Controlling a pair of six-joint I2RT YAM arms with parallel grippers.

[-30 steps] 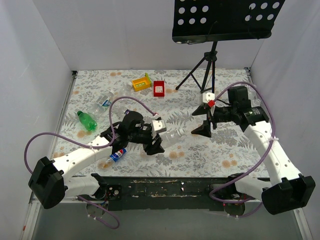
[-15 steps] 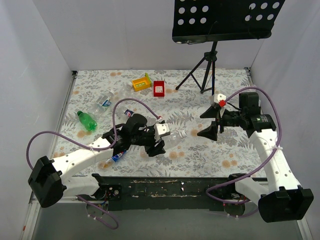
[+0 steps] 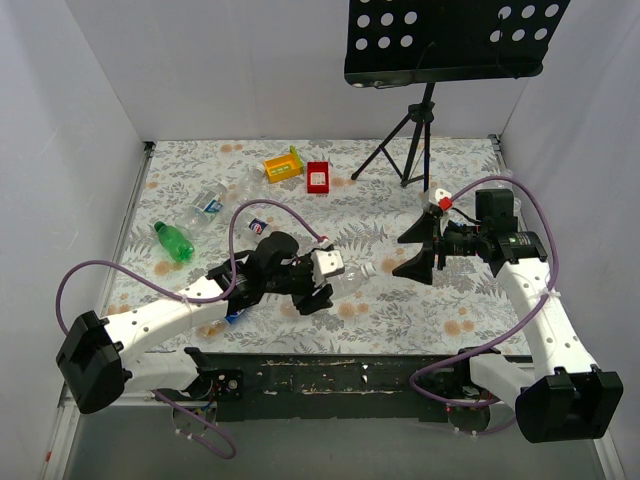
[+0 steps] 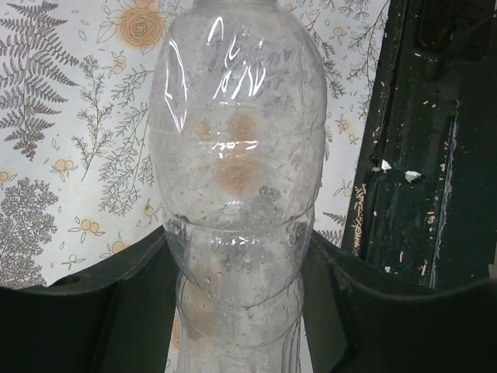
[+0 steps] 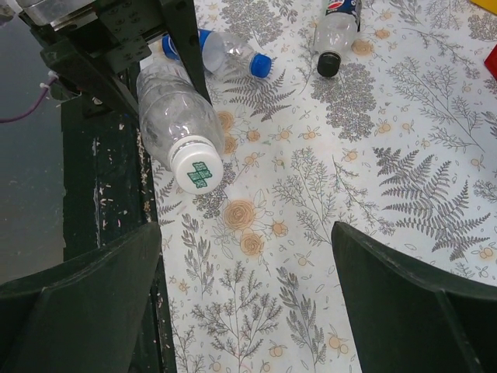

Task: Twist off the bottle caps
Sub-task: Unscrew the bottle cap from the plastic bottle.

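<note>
Two pincers on my feed. Left pincer (image 3: pixel 316 287) clamped round waist of clear bottle (image 4: pixel 237 155), one finger each side. Bottle neck points across toward right arm. White cap (image 5: pixel 196 175) (green mark on top) sits screwed on bottle, facing right pincer (image 3: pixel 413 250). From right wrist view cap lies ahead and left of finger gap, well apart, nothing touching. Right pincer spread wide, holding nothing. Farther off on bench (image 3: pixel 470 300): second bottle (image 5: pixel 221 50) with blue cap (image 5: pixel 262 65), third with dark cap (image 5: pixel 328 65).
</note>
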